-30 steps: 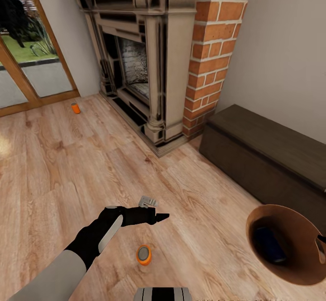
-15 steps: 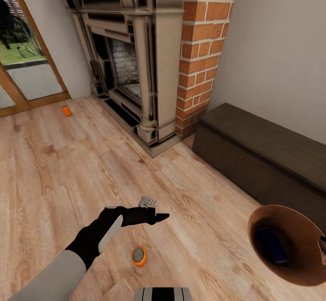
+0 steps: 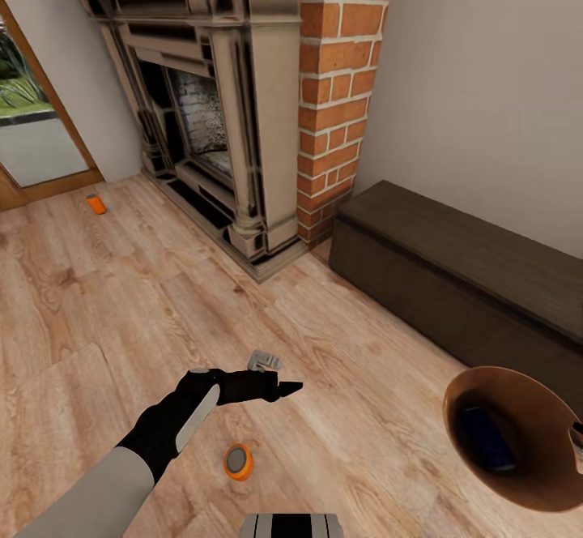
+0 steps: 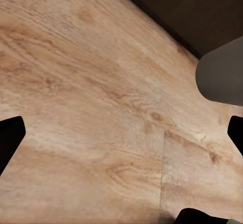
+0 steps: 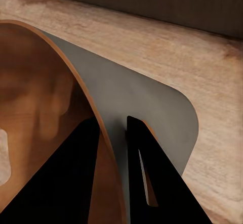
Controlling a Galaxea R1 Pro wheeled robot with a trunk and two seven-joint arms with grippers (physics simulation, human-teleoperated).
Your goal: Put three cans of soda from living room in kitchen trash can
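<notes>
The left hand [image 3: 275, 388] hangs over the wood floor [image 3: 97, 303], its fingers spread wide and grasping nothing. One orange can [image 3: 238, 463] stands on the floor just below this hand in the head view, nearer to the robot, not touching it. A second orange can [image 3: 96, 203] stands far away, near the glass door [image 3: 32, 145] and left of the fireplace [image 3: 219, 108]. The right hand [image 5: 114, 148] is clenched on the rim of the trash can [image 3: 534, 441], one finger inside and one outside. A blue can [image 3: 486, 438] lies inside the bin.
</notes>
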